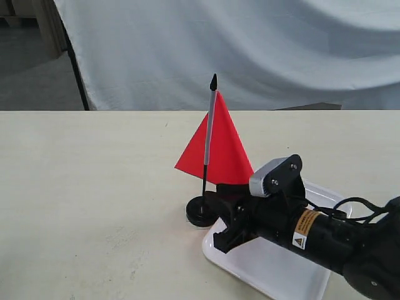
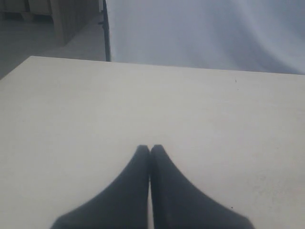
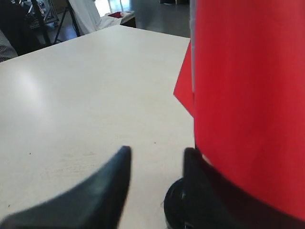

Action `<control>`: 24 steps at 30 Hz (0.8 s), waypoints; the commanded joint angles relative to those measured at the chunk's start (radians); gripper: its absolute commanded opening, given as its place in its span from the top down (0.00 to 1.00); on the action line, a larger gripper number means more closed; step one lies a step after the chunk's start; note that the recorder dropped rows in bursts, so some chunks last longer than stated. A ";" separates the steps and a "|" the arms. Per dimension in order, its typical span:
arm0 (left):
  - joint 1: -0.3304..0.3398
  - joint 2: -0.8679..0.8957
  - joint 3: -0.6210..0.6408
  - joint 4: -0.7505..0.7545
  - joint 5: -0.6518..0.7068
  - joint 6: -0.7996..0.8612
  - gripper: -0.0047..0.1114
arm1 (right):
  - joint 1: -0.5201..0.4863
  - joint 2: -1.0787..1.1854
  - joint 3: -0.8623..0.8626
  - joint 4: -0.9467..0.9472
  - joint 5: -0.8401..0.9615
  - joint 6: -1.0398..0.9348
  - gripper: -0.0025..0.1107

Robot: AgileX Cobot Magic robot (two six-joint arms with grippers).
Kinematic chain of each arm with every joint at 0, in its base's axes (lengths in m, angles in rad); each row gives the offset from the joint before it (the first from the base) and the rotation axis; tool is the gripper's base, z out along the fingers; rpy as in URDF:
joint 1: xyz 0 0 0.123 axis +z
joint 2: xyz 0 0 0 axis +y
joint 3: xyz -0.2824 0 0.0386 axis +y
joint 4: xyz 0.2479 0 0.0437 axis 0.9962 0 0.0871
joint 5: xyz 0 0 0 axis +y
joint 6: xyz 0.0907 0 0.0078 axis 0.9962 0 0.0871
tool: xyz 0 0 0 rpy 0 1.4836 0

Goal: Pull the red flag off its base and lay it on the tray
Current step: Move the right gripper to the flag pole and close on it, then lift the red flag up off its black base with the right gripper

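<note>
The red flag (image 1: pixel 217 145) stands upright on its thin grey-and-black pole, planted in the small round black base (image 1: pixel 199 212) on the table. The white tray (image 1: pixel 275 270) lies right of the base, partly under my right arm. My right gripper (image 1: pixel 220 220) is low beside the base, open, with nothing between its fingers. In the right wrist view the red flag (image 3: pixel 248 95) fills the side of the frame, the base (image 3: pixel 175 202) shows by one finger, and the right gripper (image 3: pixel 156 160) stands open over bare table. My left gripper (image 2: pixel 150 150) is shut and empty over bare table.
A pale cloth backdrop (image 1: pixel 250 50) hangs behind the table's far edge. The light wooden tabletop (image 1: pixel 81 187) stretches wide to the left of the flag. The left arm does not show in the exterior view.
</note>
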 commanded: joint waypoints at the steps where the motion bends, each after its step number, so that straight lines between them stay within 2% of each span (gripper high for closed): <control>1: -0.006 -0.002 0.002 -0.005 -0.008 0.005 0.96 | 0.006 0.013 -0.093 -0.001 0.078 -0.009 0.13; 2: -0.006 -0.002 0.002 -0.005 -0.008 0.005 0.96 | 0.006 0.031 -0.142 -0.003 0.125 0.000 0.09; 5: -0.006 -0.002 0.002 -0.005 -0.008 0.005 0.96 | 0.006 0.068 -0.207 -0.010 0.158 0.003 0.12; 7: -0.006 -0.002 0.002 -0.005 -0.008 0.005 0.96 | 0.006 0.103 -0.261 -0.010 0.161 0.003 0.23; 8: -0.006 -0.002 0.002 -0.005 -0.008 0.005 0.96 | 0.006 0.111 -0.276 -0.013 0.166 0.003 0.35; 9: -0.006 -0.002 0.002 -0.005 -0.008 0.005 0.96 | 0.006 0.111 -0.277 -0.015 0.166 0.003 0.55; 10: -0.006 -0.002 0.002 -0.005 -0.008 0.005 0.96 | 0.006 0.109 -0.274 -0.038 0.166 0.009 0.89; 11: -0.006 -0.002 0.002 -0.005 -0.008 0.005 0.96 | 0.006 0.102 -0.269 -0.054 0.160 0.015 0.96; 15: -0.006 -0.002 0.002 -0.005 -0.008 0.005 0.96 | 0.001 -0.045 -0.214 -0.057 0.165 0.017 0.98; 18: -0.006 -0.002 0.002 -0.005 -0.008 0.005 0.96 | -0.018 -0.203 -0.188 -0.057 0.239 0.017 0.98; 19: -0.006 -0.002 0.002 -0.005 -0.008 0.005 0.96 | -0.024 -0.261 -0.186 -0.059 0.307 0.024 0.98; 21: -0.006 -0.002 0.002 -0.005 -0.008 0.005 0.96 | -0.047 -0.427 -0.192 -0.057 0.555 0.031 0.98; 22: -0.006 -0.002 0.002 -0.005 -0.008 0.005 0.96 | -0.075 -0.523 -0.192 -0.068 0.709 -0.018 0.98; 24: -0.006 -0.002 0.002 -0.005 -0.008 0.005 0.96 | -0.104 -0.613 -0.192 -0.072 0.851 -0.149 0.98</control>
